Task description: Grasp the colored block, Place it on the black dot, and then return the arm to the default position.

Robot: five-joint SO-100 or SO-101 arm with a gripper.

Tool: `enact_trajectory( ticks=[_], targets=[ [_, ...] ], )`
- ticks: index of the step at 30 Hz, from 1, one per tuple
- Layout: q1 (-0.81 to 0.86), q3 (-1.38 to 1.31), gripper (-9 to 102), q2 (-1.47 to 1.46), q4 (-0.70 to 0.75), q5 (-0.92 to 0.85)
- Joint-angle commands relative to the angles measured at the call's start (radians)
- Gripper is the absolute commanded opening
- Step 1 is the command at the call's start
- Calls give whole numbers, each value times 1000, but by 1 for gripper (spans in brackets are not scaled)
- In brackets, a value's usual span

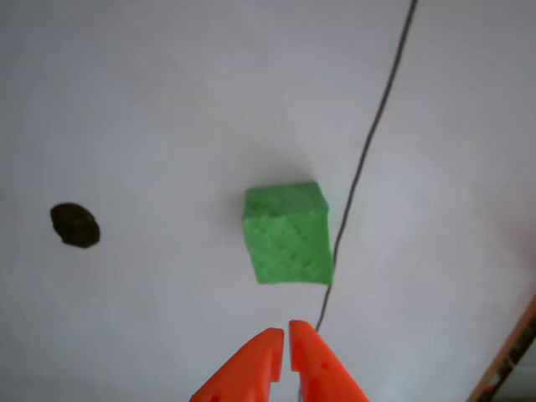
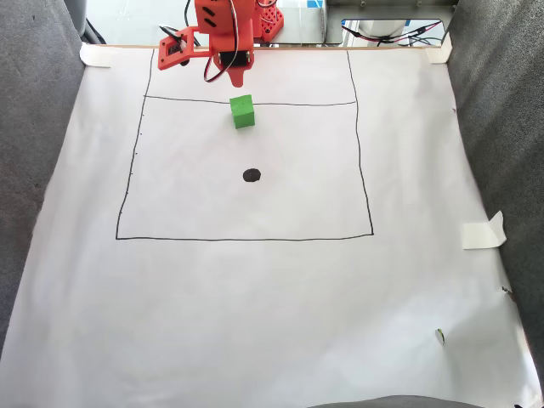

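A bright green cube (image 1: 287, 234) rests on white paper, just beyond my orange gripper (image 1: 287, 335), whose two pointed jaws are nearly together with nothing between them. The black dot (image 1: 75, 225) lies well to the cube's left in the other view. In the fixed view the green cube (image 2: 242, 111) sits on the drawn line near the top of the square. The black dot (image 2: 252, 176) is below it, near the square's middle. The orange gripper (image 2: 237, 82) hangs just above the cube, folded back near the arm's base.
A thin black line (image 1: 368, 142) runs past the cube's right side. In the fixed view the white paper sheet (image 2: 272, 297) carries a drawn square, grey fabric (image 2: 38, 127) flanks both sides, and a tape piece (image 2: 483, 231) lies at the right.
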Motion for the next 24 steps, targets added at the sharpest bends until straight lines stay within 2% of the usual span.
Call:
enact_trajectory(
  ticks=[1, 6, 9, 10, 16, 24],
  targets=[
    [15, 14, 2, 6, -32, -23],
    [12, 60, 20, 12, -26, -74],
    [9, 80, 38, 18, -2, -115],
    [9, 89, 41, 20, -2, -127],
    [12, 124, 49, 17, 26, -193],
    [21, 156, 49, -18, 43, -279]
  ],
)
